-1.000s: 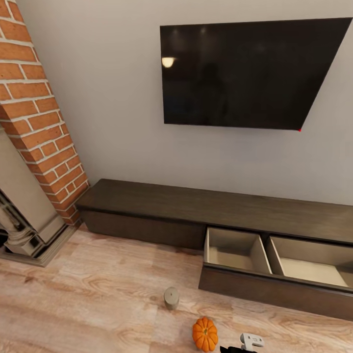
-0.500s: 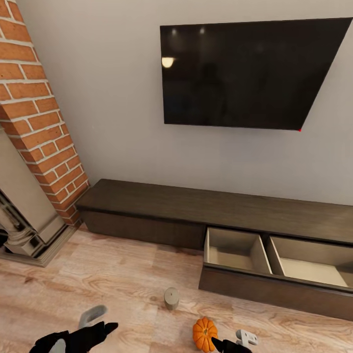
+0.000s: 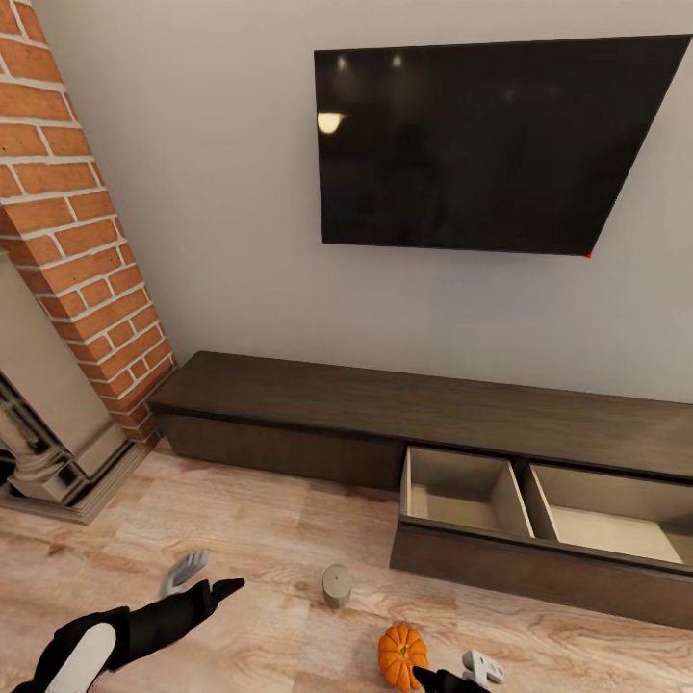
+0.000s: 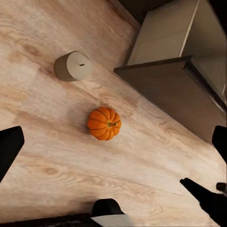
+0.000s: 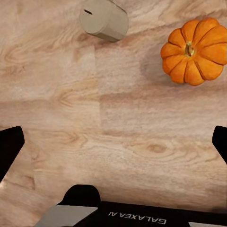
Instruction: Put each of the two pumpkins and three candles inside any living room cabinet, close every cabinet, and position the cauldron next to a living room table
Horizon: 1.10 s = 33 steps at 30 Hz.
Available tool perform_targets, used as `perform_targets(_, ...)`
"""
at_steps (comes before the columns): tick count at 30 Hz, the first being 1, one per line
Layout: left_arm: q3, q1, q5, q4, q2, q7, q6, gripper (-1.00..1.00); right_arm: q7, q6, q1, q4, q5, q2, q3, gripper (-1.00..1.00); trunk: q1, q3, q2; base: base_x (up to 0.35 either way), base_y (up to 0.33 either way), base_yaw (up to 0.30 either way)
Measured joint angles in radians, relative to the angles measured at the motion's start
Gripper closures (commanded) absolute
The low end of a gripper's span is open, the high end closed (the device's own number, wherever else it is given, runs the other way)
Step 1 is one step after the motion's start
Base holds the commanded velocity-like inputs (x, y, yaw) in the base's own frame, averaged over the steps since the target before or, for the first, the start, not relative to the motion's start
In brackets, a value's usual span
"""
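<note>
so the left arm has come up a fair bit since half a second ago; it was low at the bottom edge of the head view and now the left gripper point(image 3: 200, 576) reaches out over the wooden floor point(image 3: 241, 539), tips aimed toward the candle point(image 3: 336, 585); the right gripper point(image 3: 452, 672) has barely shifted, sitting just beside the pumpkin point(image 3: 401, 655) at the bottom edge; camera hasn't budged, the TV point(image 3: 491, 144) and brick column point(image 3: 67, 221) sit in the same spots.

left gripper looks spread wide; in its wrist view the dark fingertips sit far out at both edges with the pumpkin point(image 4: 104, 123) and candle point(image 4: 73, 65) on the floor between and beyond them, nothing held; right one reads the same in its own wrist view, fingers wide apart at the edges, empty, pumpkin point(image 5: 197, 51) and candle point(image 5: 104, 20) ahead of it.

where stuff is: candle stands upright on the floor in front of the cabinet point(image 3: 423, 409); pumpkin is near it, closer to the robot; both are loose on the floor and apart from each other; the cabinet's drawer point(image 3: 539, 568) is pulled open, pale compartments look empty from here.

my read: both arms are lining up, left for the candle and right for the pumpkin; nothing stowed in view yet, so early days; drawer will need shutting afterwards.
</note>
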Motion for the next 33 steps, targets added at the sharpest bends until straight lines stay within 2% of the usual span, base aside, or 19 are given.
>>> perform_targets(2,0.007,0.001,0.009,0.007,0.0,-0.001,0.029,-1.0,0.056,0.005,0.0,-0.005,-0.043,-0.001,0.0,-1.0,0.004,-0.003,-0.007,0.0,0.0,0.0)
perform_targets(4,0.009,0.002,0.013,0.011,-0.002,-0.002,0.04,-1.0,0.115,0.011,0.0,-0.008,-0.076,-0.013,0.001,-1.0,0.011,-0.009,-0.021,0.0,0.0,0.0)
perform_targets(6,0.01,0.002,0.018,0.013,-0.002,-0.006,0.045,-1.0,0.159,0.014,0.0,-0.009,-0.092,-0.038,0.0,-1.0,0.019,-0.016,-0.035,0.0,0.0,0.0)
perform_targets(9,0.01,0.002,0.024,0.014,0.0,-0.009,0.048,-1.0,0.19,0.02,0.0,-0.009,-0.119,-0.076,0.0,-1.0,0.031,-0.025,-0.056,0.0,0.0,0.0)
perform_targets(15,0.01,0.002,0.026,0.014,-0.001,-0.011,0.048,-1.0,0.202,0.016,0.0,-0.01,-0.186,-0.095,0.001,-1.0,0.054,-0.044,-0.098,0.0,0.0,0.0)
perform_targets(19,0.009,0.002,0.027,0.014,-0.001,-0.012,0.047,-1.0,0.2,0.048,0.0,-0.011,-0.198,-0.13,0.002,-1.0,0.069,-0.056,-0.126,0.0,0.0,0.0)
perform_targets(24,0.008,0.002,0.027,0.015,-0.001,-0.014,0.047,-1.0,0.2,0.058,0.0,-0.012,-0.203,-0.137,0.002,-1.0,0.088,-0.072,-0.161,0.0,0.0,0.0)
perform_targets(30,0.006,0.002,0.025,0.015,-0.003,-0.016,0.047,-1.0,0.203,0.059,0.0,-0.012,-0.244,-0.139,0.003,-1.0,0.111,-0.091,-0.203,0.0,0.0,0.0)
perform_targets(33,0.005,0.002,0.024,0.016,-0.005,-0.016,0.047,-1.0,0.203,0.057,0.0,-0.012,-0.25,-0.138,0.003,-1.0,0.123,-0.1,-0.224,0.0,0.0,0.0)
